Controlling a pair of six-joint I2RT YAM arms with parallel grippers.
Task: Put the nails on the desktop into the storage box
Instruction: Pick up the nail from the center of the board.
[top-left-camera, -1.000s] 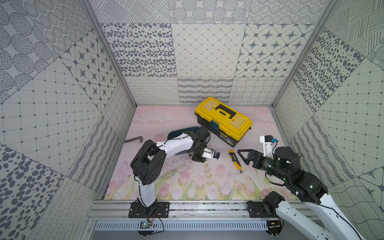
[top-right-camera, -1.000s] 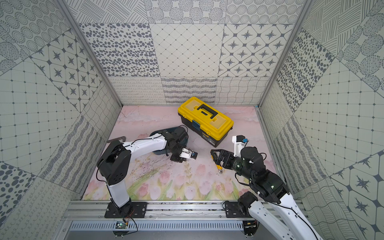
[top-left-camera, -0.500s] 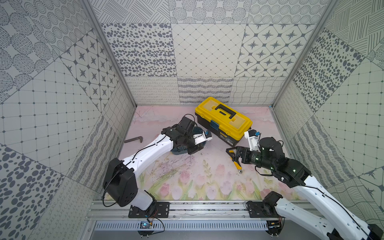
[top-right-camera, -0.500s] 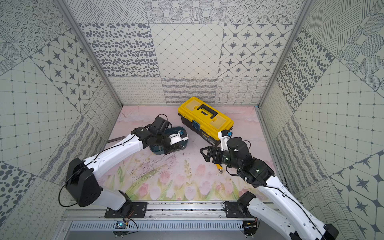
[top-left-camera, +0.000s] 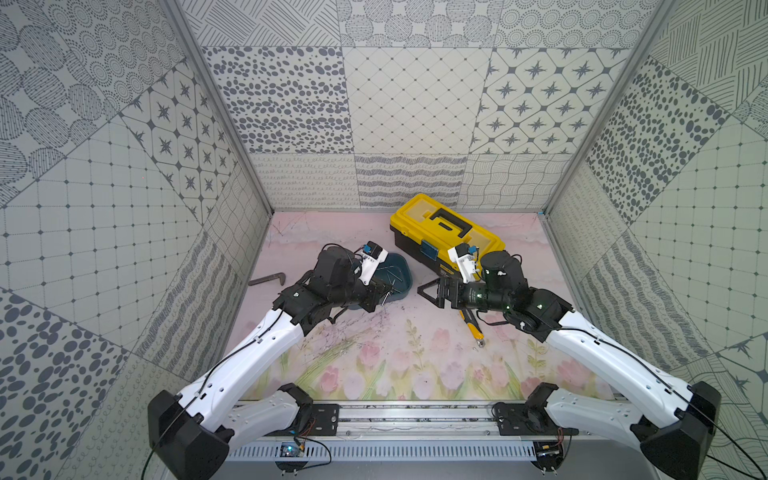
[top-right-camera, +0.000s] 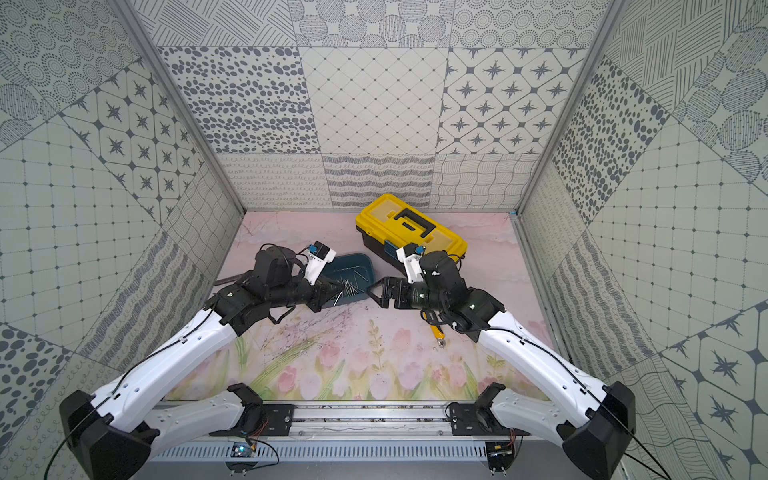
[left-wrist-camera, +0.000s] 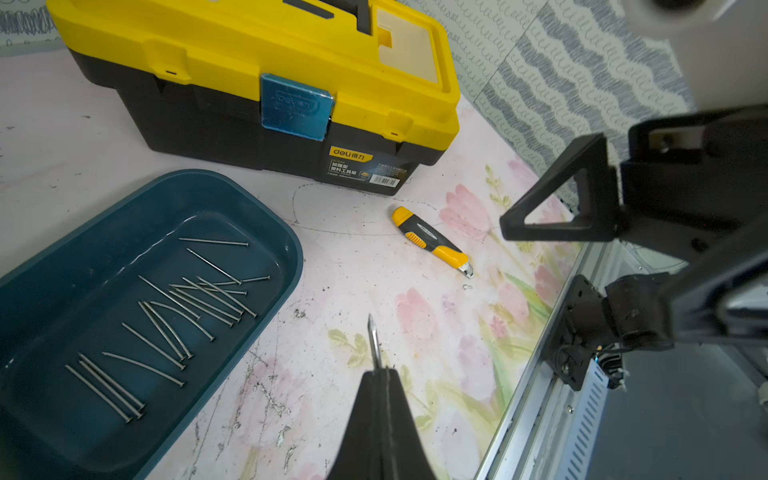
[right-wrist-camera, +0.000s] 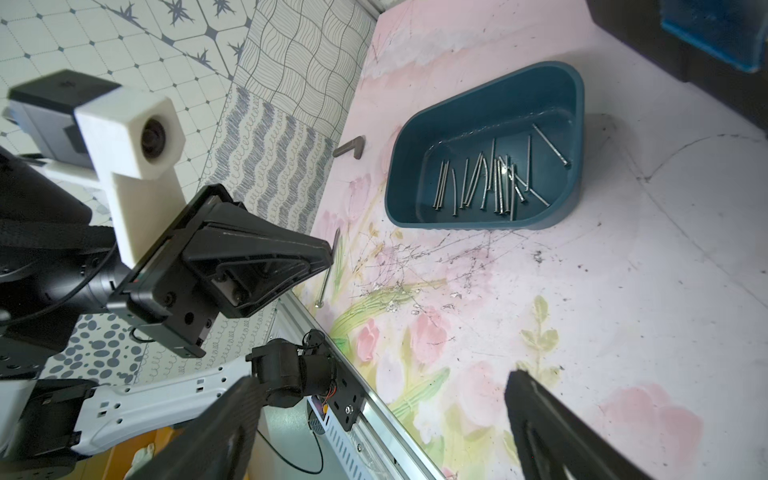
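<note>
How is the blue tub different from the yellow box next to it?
The storage box is dark teal; the toolbox is black with a yellow lid. The storage box has no lid; the toolbox is shut, with a black handle. Nails lie in plain sight in the storage box; the toolbox hides its inside. The toolbox is bigger and taller than the storage box. Both stand on the flowery desktop.

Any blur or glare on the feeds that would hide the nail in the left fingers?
Left wrist view: nail crisp against the desktop, left fingers sharp, slight sheen in the box. Right wrist view: nail readable, right fingers soft and out of focus, edges bowed. Both top views: even light, soft shadows, nail barely resolves.
</note>
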